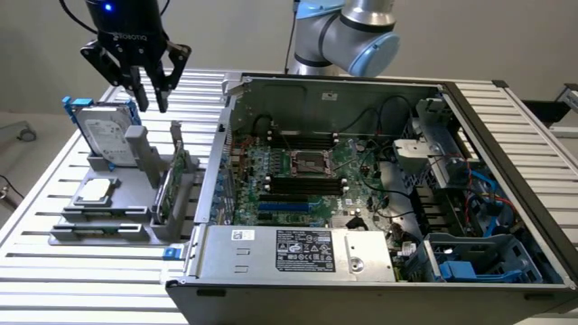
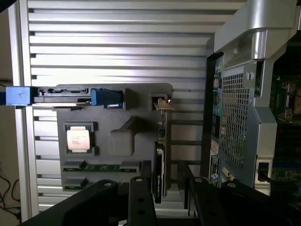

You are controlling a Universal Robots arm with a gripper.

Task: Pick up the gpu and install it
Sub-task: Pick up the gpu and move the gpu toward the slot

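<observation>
The gpu (image 1: 172,181) is a thin green card standing on edge in a slot of the grey holder (image 1: 122,211), at the exterior view's left beside the open computer case (image 1: 298,252). My gripper (image 1: 153,105) hangs well above the holder's far end, open, with nothing between its fingers. In the wrist view the gpu (image 2: 160,157) shows edge-on, far below the gap between my two black fingers (image 2: 141,200), with the gripper (image 2: 169,188) open. The motherboard (image 1: 307,176) lies exposed inside the case.
On the holder (image 2: 122,108) also sit a silver hard drive in a blue frame (image 1: 104,132), a square CPU chip (image 1: 97,191) and memory sticks (image 1: 99,230). The case's metal side wall (image 2: 235,122) rises right beside the gpu. The slatted table (image 1: 81,277) lies beneath.
</observation>
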